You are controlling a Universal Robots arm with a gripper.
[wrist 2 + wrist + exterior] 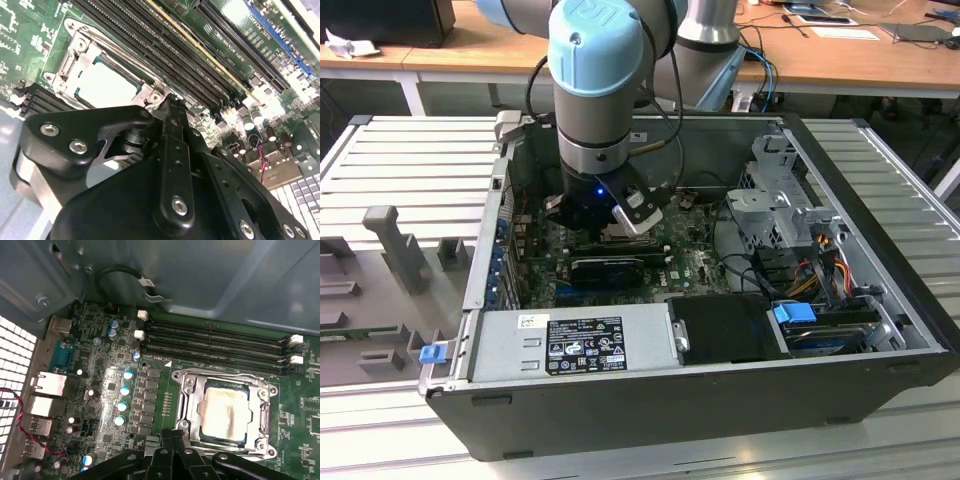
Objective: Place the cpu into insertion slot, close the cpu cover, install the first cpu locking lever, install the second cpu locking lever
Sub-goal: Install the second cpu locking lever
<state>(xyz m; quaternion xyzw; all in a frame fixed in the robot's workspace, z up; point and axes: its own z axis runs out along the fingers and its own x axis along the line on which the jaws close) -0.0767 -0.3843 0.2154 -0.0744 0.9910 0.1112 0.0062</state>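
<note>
Gripper [172,440] beside cpu [224,410] in insertion slot [186,399]

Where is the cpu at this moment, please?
In both wrist views the cpu lies flat in the insertion slot, framed by the cpu cover, beside the long black memory slots and just ahead of the hand.

Gripper [172,452] cut off by frame edge; cpu cover [75,55] partly hidden.

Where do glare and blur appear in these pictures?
In the second wrist view, glare whitens the cpu, and the near end effector looks soft. In the first wrist view, the cpu is bright but readable. In the exterior view, the case interior under the arm is dim.
</note>
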